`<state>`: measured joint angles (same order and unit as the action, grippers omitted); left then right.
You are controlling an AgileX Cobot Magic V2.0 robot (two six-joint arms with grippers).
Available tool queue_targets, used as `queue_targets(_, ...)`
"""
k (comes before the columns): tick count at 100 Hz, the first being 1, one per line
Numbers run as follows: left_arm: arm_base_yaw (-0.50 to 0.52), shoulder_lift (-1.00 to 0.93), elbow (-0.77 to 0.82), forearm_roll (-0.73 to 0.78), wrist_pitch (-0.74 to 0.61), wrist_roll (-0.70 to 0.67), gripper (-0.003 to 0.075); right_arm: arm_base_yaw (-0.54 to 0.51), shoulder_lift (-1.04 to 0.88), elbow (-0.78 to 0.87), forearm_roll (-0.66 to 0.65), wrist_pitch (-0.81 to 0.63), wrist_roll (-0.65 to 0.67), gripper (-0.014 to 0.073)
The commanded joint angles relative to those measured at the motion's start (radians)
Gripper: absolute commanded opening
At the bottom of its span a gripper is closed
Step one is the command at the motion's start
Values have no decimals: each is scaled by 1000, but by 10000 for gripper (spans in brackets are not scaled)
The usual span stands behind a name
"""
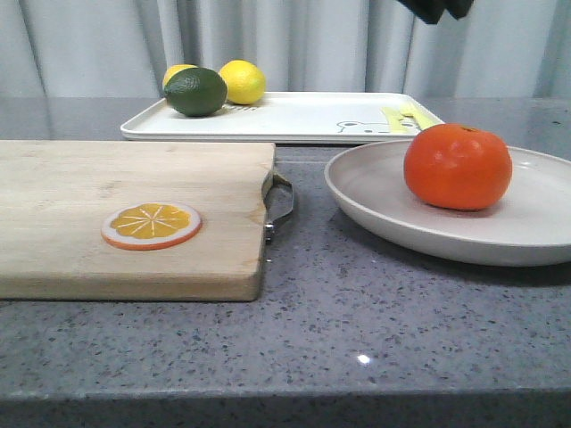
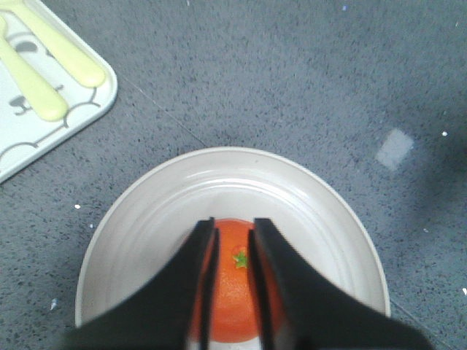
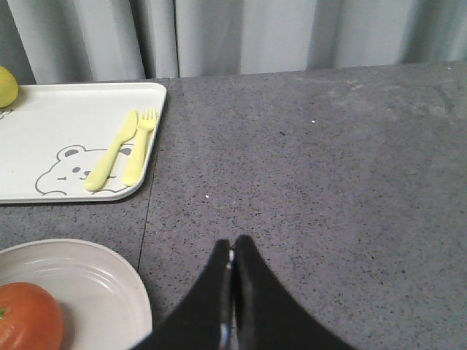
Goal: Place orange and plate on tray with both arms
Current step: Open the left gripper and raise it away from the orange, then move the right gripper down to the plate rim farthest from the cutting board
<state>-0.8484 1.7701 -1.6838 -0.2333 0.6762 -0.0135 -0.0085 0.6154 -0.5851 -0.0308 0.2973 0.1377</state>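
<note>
The left pincer (image 2: 232, 237) points down at a slant over the plate (image 2: 146, 219), its two dark fingers (image 2: 186, 292) parted by a narrow gap with nothing between them. Through that gap shows the orange (image 2: 235, 281) and its green stem mark, well below the tips. In the front view only a dark piece of an arm (image 1: 434, 8) shows at the top edge, high above the fruit; which arm it is cannot be told from there. The right pincer (image 3: 233, 248) hangs over bare bench (image 3: 328, 182) beside the plate, tilted forward, its fingers pressed together and gripping nothing.

One orange (image 1: 458, 167) sits inside one plate (image 1: 375, 192), on the right part of the bench (image 1: 357, 312). One tray (image 1: 294, 120) lies behind the plate, apart from it, with the bear drawing and one pair of yellow-green cutlery (image 3: 120, 149) at its near right corner. On the tray's left end rest two lemons (image 1: 243, 81) and one dark green lime (image 1: 195, 91), bunched together. One wooden cutting board (image 1: 89, 178) with a metal handle (image 1: 281, 205) lies to the left of the plate, bearing one flat orange slice (image 1: 151, 225).
</note>
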Motion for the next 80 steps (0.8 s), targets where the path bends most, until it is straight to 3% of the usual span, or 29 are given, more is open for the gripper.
queue_targets(1,4,-111,42,-10,-125,14,-20,-4,7,-36,-5,-78,-8,-67)
queue_targets(80,10,-726,752,15,-479,22,-20,-4,7,-36,-5,-79,-8,-67)
